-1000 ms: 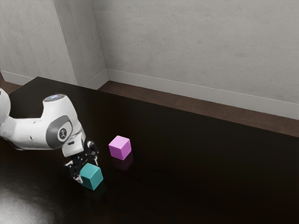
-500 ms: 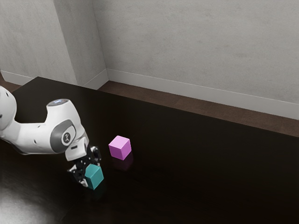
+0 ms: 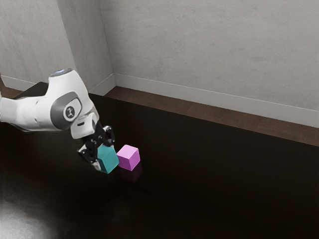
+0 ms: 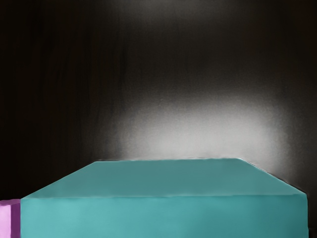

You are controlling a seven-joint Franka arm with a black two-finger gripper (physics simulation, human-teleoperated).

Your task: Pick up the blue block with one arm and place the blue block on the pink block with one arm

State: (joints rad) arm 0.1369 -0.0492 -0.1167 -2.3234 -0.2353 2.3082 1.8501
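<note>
The gripper (image 3: 101, 151) was clamped on two sides of the blue block (image 3: 108, 159), holding it tilted, apparently off the dark table (image 3: 214, 179), just beside the pink block (image 3: 128, 157) on the exterior view's left. A clean stack probably called for more height before crossing over (the two cubes sat very close), then levelling and a centred, gentle descent.

The blue block (image 3: 108, 159), teal in tone, hangs tilted above the tabletop (image 3: 224, 189), just beside the pink block (image 3: 128, 157). The pink block rests flat on the tabletop, well in from its far edge.
</note>
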